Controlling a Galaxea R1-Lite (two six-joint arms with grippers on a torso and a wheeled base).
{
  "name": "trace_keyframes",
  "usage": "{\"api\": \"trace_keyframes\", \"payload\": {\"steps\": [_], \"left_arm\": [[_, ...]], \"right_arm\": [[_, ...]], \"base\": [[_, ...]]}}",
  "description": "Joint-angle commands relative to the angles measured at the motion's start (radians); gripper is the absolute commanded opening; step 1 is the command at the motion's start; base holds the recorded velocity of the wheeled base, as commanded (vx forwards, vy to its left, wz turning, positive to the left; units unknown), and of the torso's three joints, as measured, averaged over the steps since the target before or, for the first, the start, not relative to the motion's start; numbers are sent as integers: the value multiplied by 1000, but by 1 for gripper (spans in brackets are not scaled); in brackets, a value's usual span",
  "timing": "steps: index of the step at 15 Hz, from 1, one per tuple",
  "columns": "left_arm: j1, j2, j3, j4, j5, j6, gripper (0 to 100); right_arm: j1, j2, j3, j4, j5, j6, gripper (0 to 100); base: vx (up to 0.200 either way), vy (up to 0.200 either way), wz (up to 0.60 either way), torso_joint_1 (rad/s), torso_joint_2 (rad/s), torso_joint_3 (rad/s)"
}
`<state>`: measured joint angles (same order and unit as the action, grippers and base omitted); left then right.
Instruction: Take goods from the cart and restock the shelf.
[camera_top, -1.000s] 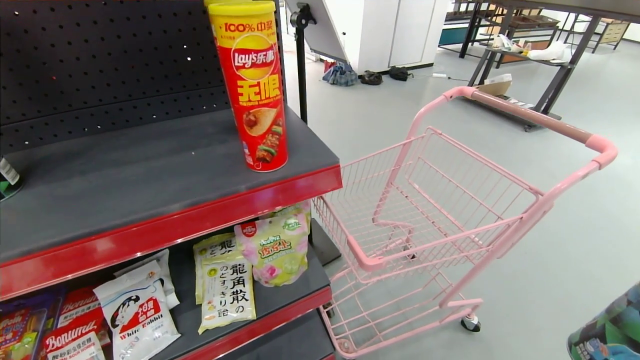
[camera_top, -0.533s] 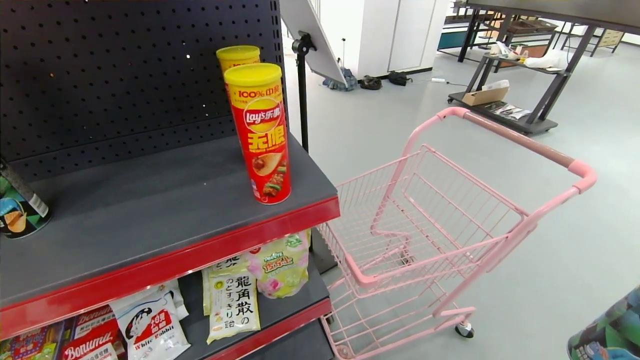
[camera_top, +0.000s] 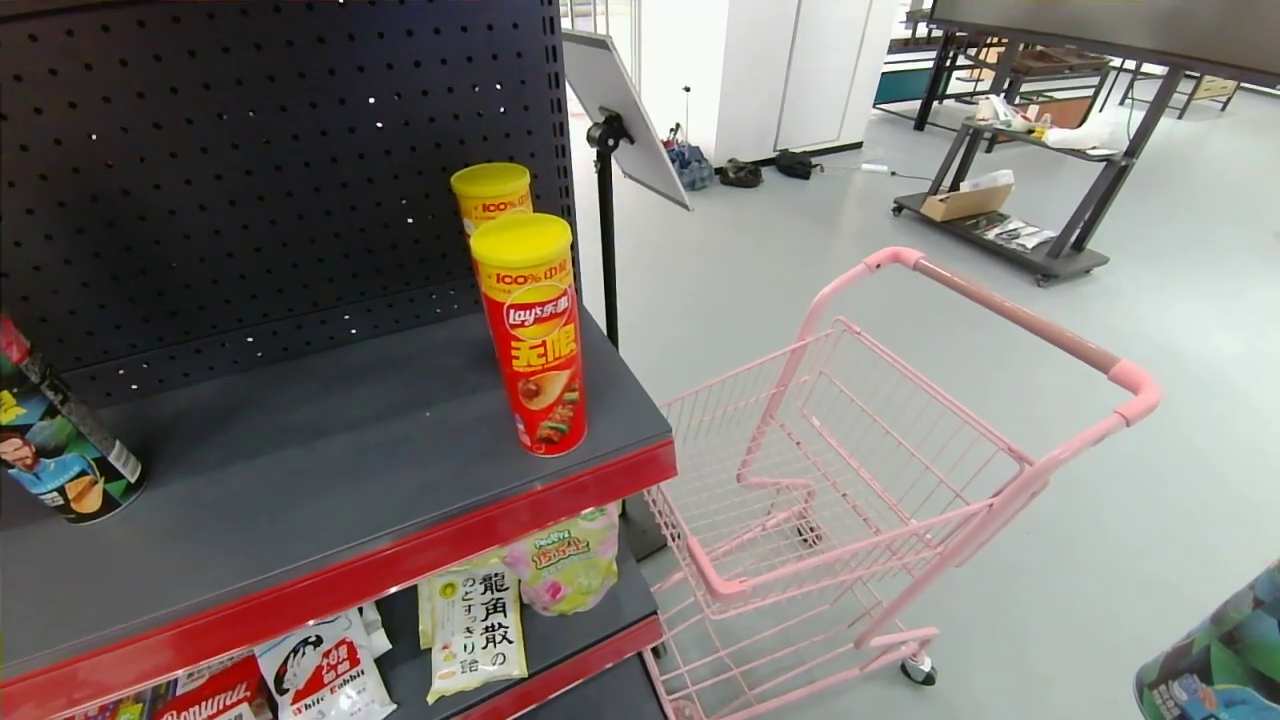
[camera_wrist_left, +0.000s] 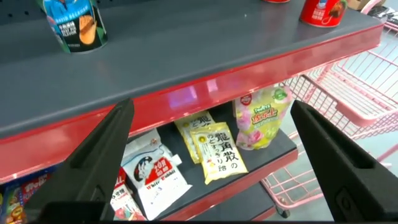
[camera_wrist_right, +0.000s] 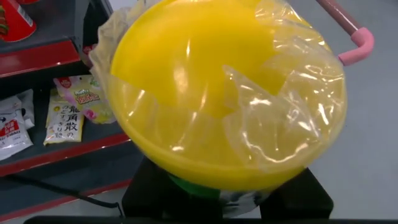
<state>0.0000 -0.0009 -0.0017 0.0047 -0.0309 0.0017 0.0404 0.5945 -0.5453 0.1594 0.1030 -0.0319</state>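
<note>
A chip can with a green patterned side (camera_top: 1215, 655) and a yellow foil-wrapped lid (camera_wrist_right: 217, 93) sits in my right gripper (camera_wrist_right: 224, 190), low at my right beside the pink cart (camera_top: 1000, 310). On the top shelf board (camera_top: 300, 450), a red chip can (camera_top: 532, 335) stands near the right front corner. A second red can (camera_top: 490, 195) stands behind it. A dark green can (camera_top: 55, 440) stands at the board's left end. My left gripper (camera_wrist_left: 211, 155) is open, in front of the shelf's red front edge (camera_wrist_left: 186, 93), holding nothing.
Snack bags (camera_top: 475, 630) lie on the lower shelf under the red cans. A black pegboard (camera_top: 250, 150) backs the top shelf. A sign stand (camera_top: 605, 200) rises between shelf and cart. Open grey floor lies beyond the cart, with metal racks (camera_top: 1000, 210) far off.
The head camera has risen, so shelf and cart sit lower in the picture and more pegboard shows. The cans on the shelf and the can at lower right hold their places.
</note>
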Motion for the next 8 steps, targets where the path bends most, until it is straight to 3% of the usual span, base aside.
{"api": "trace_keyframes", "payload": {"steps": [1,2,8], "left_arm": [[0,1,0,0,0,0,100],[0,1,0,0,0,1,100],[0,1,0,0,0,3,100]], "right_arm": [[-1,10,1,2,0,0,0],[-2,10,2,0,-3,0,0],[-1,8,7,-1,0,-2,0]], "base": [[0,0,0,139,-344,-198],[0,0,0,51,-90,-71],[0,0,600,13,-10,-6]]}}
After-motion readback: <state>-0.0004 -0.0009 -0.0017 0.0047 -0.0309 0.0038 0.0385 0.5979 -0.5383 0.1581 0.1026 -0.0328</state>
